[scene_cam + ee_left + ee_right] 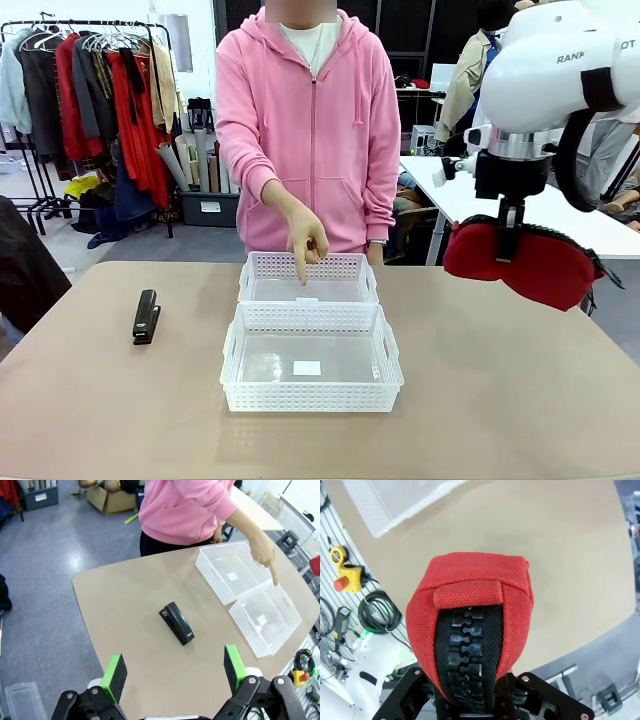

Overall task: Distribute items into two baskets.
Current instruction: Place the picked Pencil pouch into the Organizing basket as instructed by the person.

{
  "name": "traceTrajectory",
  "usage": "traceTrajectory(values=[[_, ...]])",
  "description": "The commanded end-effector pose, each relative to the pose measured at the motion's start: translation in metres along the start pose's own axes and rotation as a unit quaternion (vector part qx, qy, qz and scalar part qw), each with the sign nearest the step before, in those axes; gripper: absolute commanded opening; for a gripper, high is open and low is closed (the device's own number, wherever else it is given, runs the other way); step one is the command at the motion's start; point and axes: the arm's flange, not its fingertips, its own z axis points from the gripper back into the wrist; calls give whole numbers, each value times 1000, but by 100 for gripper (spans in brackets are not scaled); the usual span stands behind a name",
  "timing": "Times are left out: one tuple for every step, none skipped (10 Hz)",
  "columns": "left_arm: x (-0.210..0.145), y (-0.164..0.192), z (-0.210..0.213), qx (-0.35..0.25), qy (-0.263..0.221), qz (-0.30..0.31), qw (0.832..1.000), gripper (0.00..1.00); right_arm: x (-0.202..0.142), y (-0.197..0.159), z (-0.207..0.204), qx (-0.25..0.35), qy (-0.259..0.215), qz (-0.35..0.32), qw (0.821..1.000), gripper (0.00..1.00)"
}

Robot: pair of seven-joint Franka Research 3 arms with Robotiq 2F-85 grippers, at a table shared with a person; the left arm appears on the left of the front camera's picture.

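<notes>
My right gripper (510, 243) hangs high over the table's right side, shut on the red pouch (535, 268). In the right wrist view the pouch (470, 605) folds over the jaws with its black zipper toward the camera. The black stapler (146, 316) lies flat on the table's left, and it also lies beyond my open left gripper (174, 667) as the stapler (176, 623), apart from its green pads. Two white baskets stand mid-table: the larger near basket (312, 396) and the narrower far basket (308, 264), both holding nothing. The person's hand (306, 243) points a finger down at the far basket.
A person in a pink hoodie stands at the far edge. A clothes rack (90, 90) is at the back left and a white table (570, 215) at the back right. Beside the table's edge lie a yellow stop button (342, 572) and cables. Bare tabletop surrounds the baskets.
</notes>
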Motion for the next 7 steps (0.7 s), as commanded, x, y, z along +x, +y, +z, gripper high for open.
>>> traceTrajectory(values=[[0, 2, 0, -8, -12, -7, 1000, 100, 7, 21, -8, 10, -20, 43, 999, 0], [0, 2, 0, -8, -12, -7, 1000, 100, 14, 31, -11, 14, -20, 57, 998, 0], [0, 2, 0, -8, -12, -7, 1000, 100, 22, 42, -14, 14, -23, 71, 997, 0], [0, 2, 0, -8, -12, -7, 1000, 100, 28, 51, -16, 14, -27, 79, 996, 0], [0, 2, 0, -8, -12, -7, 1000, 100, 36, 58, -19, 14, -33, 86, 996, 0], [0, 2, 0, -8, -12, -7, 1000, 100, 46, 65, -23, 17, -39, 96, 994, 0], [0, 2, 0, -8, -12, -7, 1000, 100, 55, 72, -25, 21, -49, 108, 993, 0]])
